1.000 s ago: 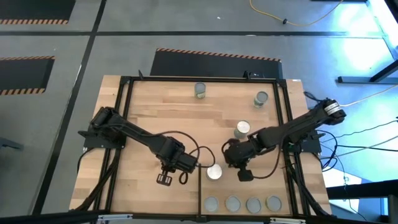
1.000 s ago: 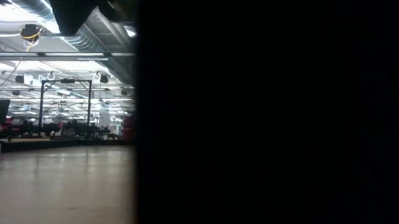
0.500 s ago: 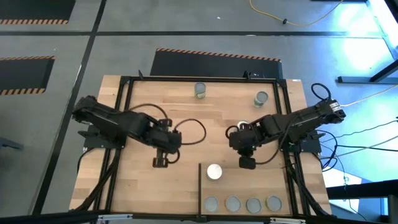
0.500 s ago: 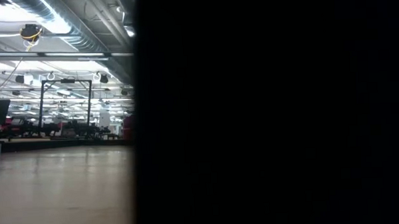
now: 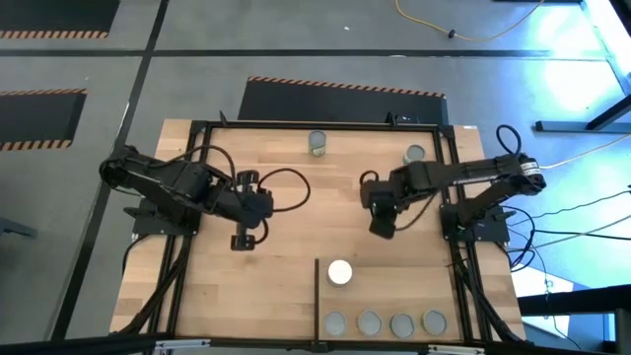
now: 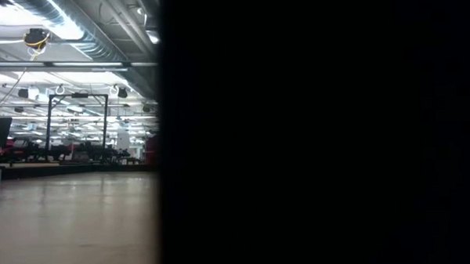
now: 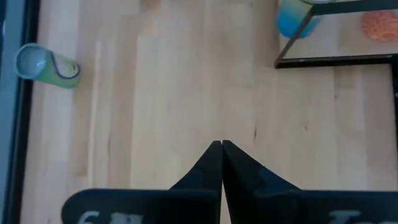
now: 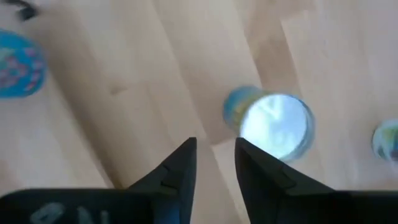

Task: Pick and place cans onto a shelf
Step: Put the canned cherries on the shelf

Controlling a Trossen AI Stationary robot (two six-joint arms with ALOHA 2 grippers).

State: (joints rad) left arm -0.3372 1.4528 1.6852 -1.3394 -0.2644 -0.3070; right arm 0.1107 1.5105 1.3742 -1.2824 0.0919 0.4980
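Grey floor (image 5: pixel 118 89); hazard-striped dark mats (image 5: pixel 39 20).

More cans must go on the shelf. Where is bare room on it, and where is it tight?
On the shelf, bare board lies right of the white-topped can, between it and the row of four cans. The near edge, along that row, is crowded.

A dark mass (image 6: pixel 321 129) blocks most of the low view — unidentifiable.
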